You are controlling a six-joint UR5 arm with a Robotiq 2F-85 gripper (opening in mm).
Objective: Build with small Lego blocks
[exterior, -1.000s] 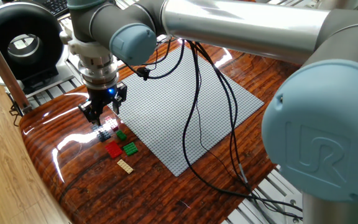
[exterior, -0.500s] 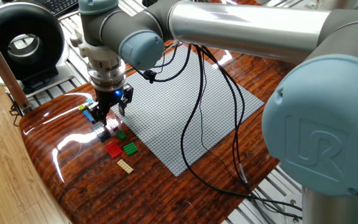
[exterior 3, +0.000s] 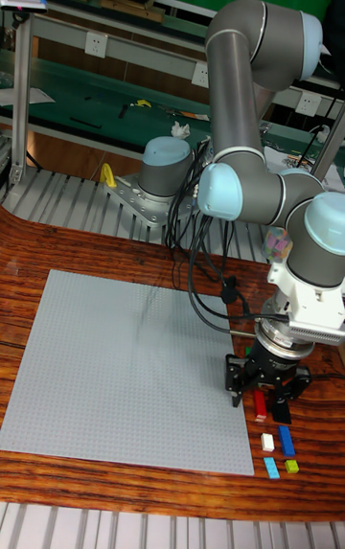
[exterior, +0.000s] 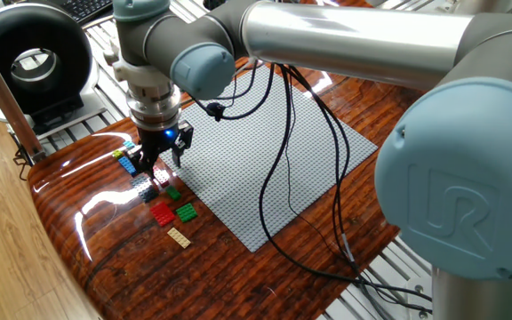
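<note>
With the gripper (exterior: 162,159) low over the small Lego blocks (exterior: 169,212) scattered on the worktop (exterior: 105,240) beside the grey baseplate (exterior: 256,151), picking seems under way, though whether its fingers (exterior 3: 236,378) grasp anything I cannot tell; next comes carrying a brick onto the baseplate.
</note>
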